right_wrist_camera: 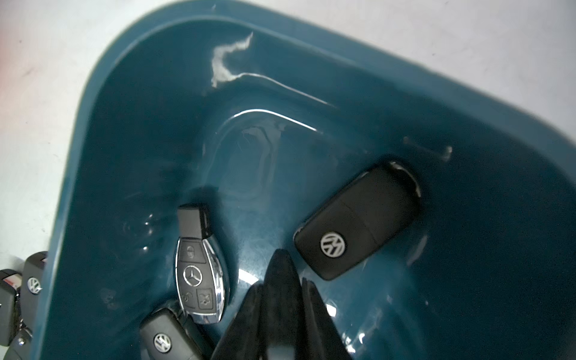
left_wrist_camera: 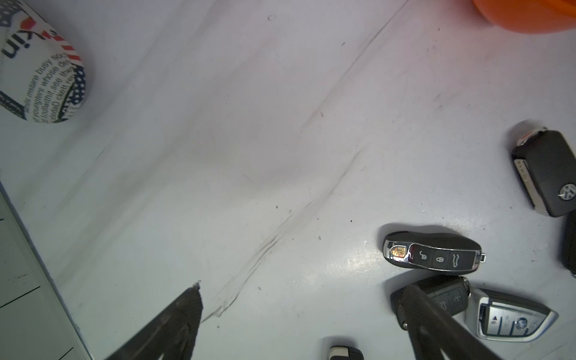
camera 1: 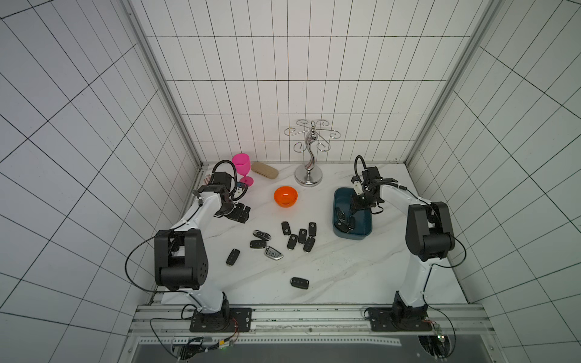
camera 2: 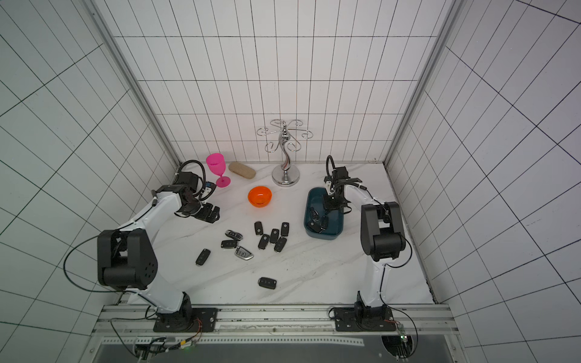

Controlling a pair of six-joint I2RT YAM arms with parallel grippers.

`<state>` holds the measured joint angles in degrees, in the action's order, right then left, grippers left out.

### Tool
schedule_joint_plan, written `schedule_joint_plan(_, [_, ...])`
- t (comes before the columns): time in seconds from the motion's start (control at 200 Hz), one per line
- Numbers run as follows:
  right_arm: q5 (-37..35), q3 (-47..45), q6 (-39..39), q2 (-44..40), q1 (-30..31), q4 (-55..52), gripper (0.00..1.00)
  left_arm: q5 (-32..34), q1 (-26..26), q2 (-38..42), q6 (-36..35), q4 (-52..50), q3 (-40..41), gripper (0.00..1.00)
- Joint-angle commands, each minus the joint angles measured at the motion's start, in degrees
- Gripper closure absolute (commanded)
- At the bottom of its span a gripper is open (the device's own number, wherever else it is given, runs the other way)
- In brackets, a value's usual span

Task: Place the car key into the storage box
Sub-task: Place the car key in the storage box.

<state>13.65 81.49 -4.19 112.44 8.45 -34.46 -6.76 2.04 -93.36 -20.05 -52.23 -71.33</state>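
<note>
Right end effector (right_wrist_camera: 281,281); three keys (right_wrist_camera: 199,274) in box (right_wrist_camera: 343,78)

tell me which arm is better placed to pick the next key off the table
Left. The left gripper hangs over the table with jaws wide open, beside the loose keys. The right gripper is down in the storage box, jaws opening beside a dark key.
</note>
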Motion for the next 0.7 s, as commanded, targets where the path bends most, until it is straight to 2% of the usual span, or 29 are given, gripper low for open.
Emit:
schedule_joint_plan(0.0, [-0.9,2.8,-1.3,1.7,0.9,-0.3,0.74,-2.0,1.3,1.0,-1.7,1.4,1.3,0.03])
schedule_joint_plan(0.11, [-1.2,3.6,-1.4,2.5,1.2,-0.5,0.68,-3.3,1.6,1.9,-2.5,1.1,3.5,0.03])
schedule_joint_plan(0.39, [-2.0,3.7,-1.3,2.4,1.6,-0.1,0.34,-3.7,2.1,7.9,-6.8,1.7,10.0,0.03])
schedule_joint_plan(0.695, [-2.0,3.7,-0.7,0.3,2.3,0.4,0.19,-4.5,3.3,15.1,-17.7,-3.5,17.3,0.05])
